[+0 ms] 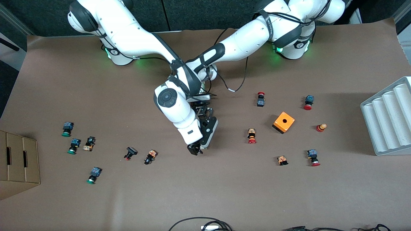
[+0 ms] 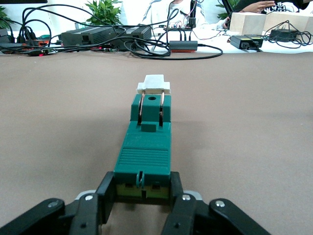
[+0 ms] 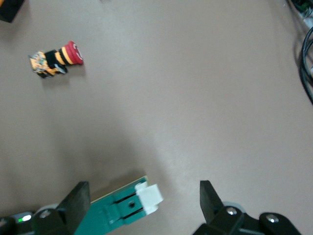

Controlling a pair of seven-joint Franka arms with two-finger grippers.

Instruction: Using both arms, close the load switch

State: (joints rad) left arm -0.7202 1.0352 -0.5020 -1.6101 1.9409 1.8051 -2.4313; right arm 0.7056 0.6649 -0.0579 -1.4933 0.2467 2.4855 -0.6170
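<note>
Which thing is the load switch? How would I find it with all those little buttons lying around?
Look at the middle of the brown table, where the two white arms cross. The left gripper is shut on one end of the load switch; the open right gripper is over its other end. Unlike the stubby round-capped buttons, it's a long green block with a white end piece.

— Brown paper cover (image 1: 96, 205) over the whole table, creased faintly, lit evenly from above. Dark panels (image 1: 192, 14) along the edge where the bases stand.

— Cardboard box (image 1: 17, 163) with two slots at the right arm's end. White ribbed tray (image 1: 390, 120) at the left arm's end.

— Black cables (image 1: 200, 224) at the edge nearest the front camera.

— Seen from the left wrist: more cables and dark boxes (image 2: 98, 35), green plants (image 2: 105, 11), pale wooden blocks (image 2: 252, 20).
</note>
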